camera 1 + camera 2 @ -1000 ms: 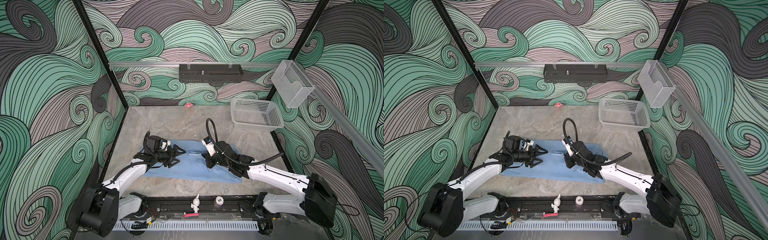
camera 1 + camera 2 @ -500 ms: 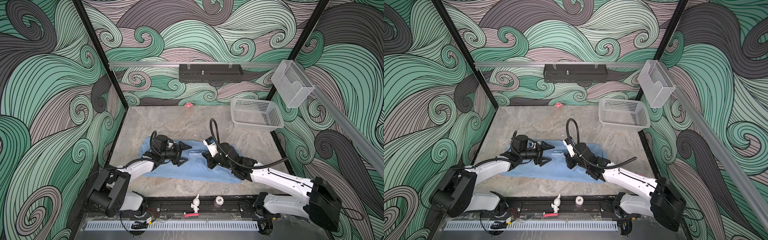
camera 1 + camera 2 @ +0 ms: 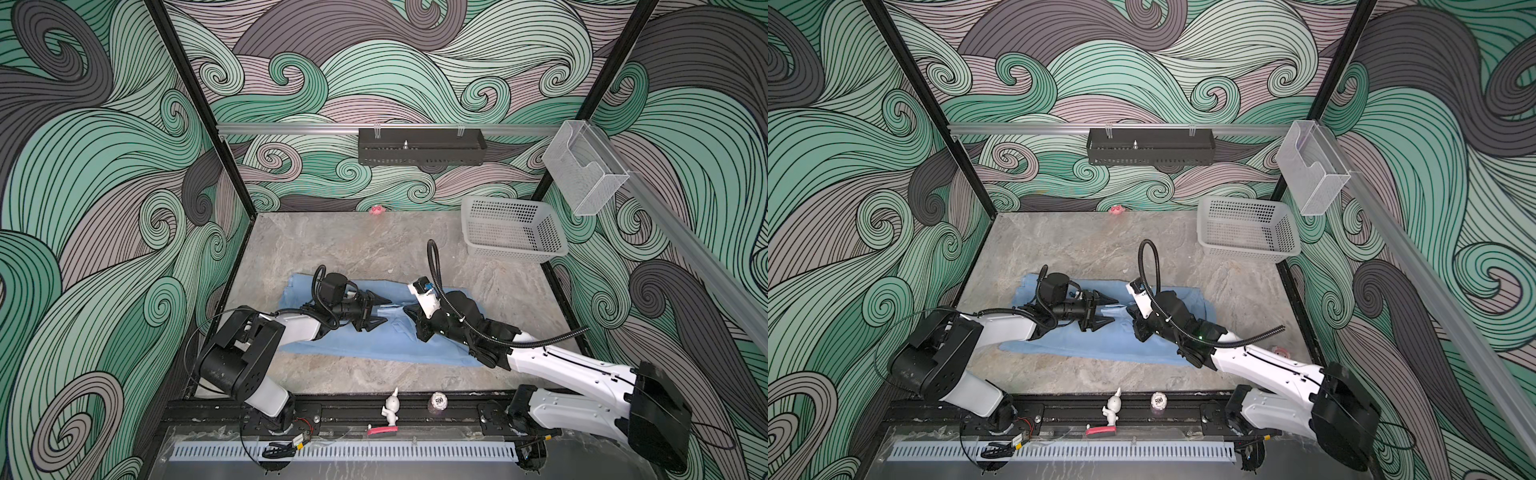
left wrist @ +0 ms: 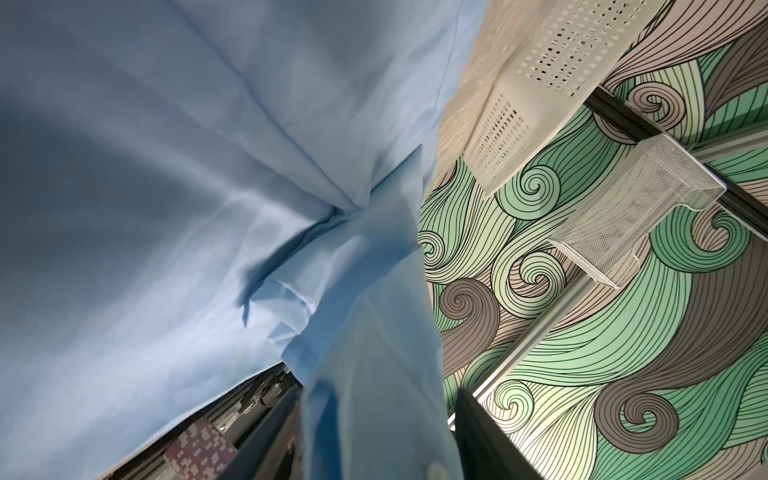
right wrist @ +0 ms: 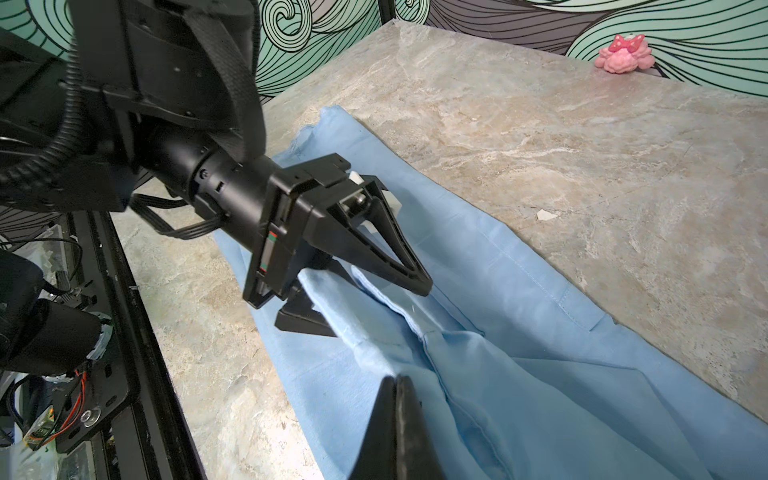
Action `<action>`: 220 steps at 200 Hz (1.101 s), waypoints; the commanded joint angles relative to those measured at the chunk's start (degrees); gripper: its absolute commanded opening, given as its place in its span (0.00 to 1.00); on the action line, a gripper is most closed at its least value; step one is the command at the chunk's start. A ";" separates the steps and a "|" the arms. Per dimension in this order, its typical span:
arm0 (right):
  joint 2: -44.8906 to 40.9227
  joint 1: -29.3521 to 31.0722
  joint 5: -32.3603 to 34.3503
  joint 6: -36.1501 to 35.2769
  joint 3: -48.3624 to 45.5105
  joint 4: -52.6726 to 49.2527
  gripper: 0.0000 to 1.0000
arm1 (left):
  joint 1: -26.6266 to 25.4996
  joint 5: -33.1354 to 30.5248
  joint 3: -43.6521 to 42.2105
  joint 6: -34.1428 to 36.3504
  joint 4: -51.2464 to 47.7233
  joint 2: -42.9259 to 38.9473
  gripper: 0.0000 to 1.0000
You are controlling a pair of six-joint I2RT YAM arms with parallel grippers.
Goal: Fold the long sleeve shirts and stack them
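The light blue long sleeve shirt (image 3: pixel 374 345) (image 3: pixel 1100 345) lies spread across the front of the marble table in both top views. My left gripper (image 3: pixel 384 311) (image 3: pixel 1109 311) sits low over its middle, pointing right. Its jaws stand apart, open, with a band of shirt (image 4: pixel 374 395) running between the fingers (image 4: pixel 486 436). My right gripper (image 5: pixel 397 380) (image 3: pixel 409 309) faces it from the right, shut, and the shirt cloth (image 5: pixel 540 332) puckers at its tips. Creases in the left wrist view gather to one point on the shirt (image 4: pixel 166 166).
A white perforated basket (image 3: pixel 511 232) stands at the back right, with a clear holder (image 3: pixel 582 166) on the wall rail above it. A pink toy (image 3: pixel 377 210) sits at the back edge. A white figurine (image 3: pixel 390 407) and a chip (image 3: pixel 439 401) rest on the front rail.
My left gripper has slid right from the shirt's left part to its middle, and its jaws have narrowed around a band of cloth. The right gripper has barely moved and stays shut.
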 commanded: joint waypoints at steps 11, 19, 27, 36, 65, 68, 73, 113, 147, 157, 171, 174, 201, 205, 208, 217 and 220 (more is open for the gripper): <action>-1.00 0.68 -0.61 -1.35 -1.50 1.29 0.00 | -0.48 0.67 3.28 -1.81 4.39 0.09 0.44; -1.07 0.67 -0.61 -1.39 -1.88 1.29 0.00 | -0.52 0.71 3.61 -1.60 4.01 -0.41 0.39; -1.16 0.73 -0.32 -1.35 -2.33 1.49 0.00 | -0.53 0.82 3.84 -1.13 3.32 -0.95 0.34; -1.32 0.72 -0.15 -1.15 -2.67 1.47 0.00 | -0.53 1.00 4.06 -0.55 2.41 -1.74 0.30; -2.16 0.72 0.59 -0.77 -3.26 1.25 0.00 | -0.52 2.02 4.21 4.10 -2.96 -5.08 0.07; -2.33 0.67 0.66 -0.74 -3.27 1.21 0.00 | -0.52 2.19 4.22 4.71 -3.73 -5.42 0.04; -2.59 0.73 0.73 -0.65 -3.26 1.14 0.00 | -0.47 2.30 4.28 5.79 -4.85 -6.03 0.00; -6.23 0.51 4.09 -1.43 -2.22 -3.93 0.49 | 0.39 2.65 8.70 20.92 -22.49 -13.12 0.00; -10.68 -3.99 7.28 3.68 -1.19 -10.91 0.66 | 1.90 -0.62 19.97 46.56 -50.99 -21.32 0.00; -10.70 -8.08 5.46 7.68 -0.26 -14.45 0.67 | 2.01 -1.47 22.66 52.72 -57.04 -23.71 0.00; -9.47 -13.95 2.22 12.71 0.81 -18.51 0.66 | 2.05 -0.25 24.56 59.35 -61.51 -26.99 0.00; -8.95 -15.22 1.25 13.69 0.96 -18.98 0.66 | 2.08 0.48 24.74 60.53 -61.89 -27.72 0.00; -3.45 -22.57 -3.25 20.05 3.13 -23.03 0.60 | 2.02 5.59 24.41 67.00 -62.28 -35.18 0.00; -2.50 -23.31 -3.41 20.63 3.79 -23.68 0.59 | 1.95 6.19 24.36 67.65 -62.26 -36.28 0.00; -1.50 -23.73 -3.46 21.16 4.18 -24.20 0.58 | 1.94 6.59 24.29 68.06 -62.21 -37.20 0.00; 1.15 -24.95 -4.42 22.04 5.78 -25.25 0.56 | 1.94 8.47 24.11 69.70 -61.65 -39.91 0.00; 2.12 -25.31 -4.87 22.18 6.29 -25.43 0.56 | 1.94 9.35 24.22 70.39 -61.64 -40.63 0.00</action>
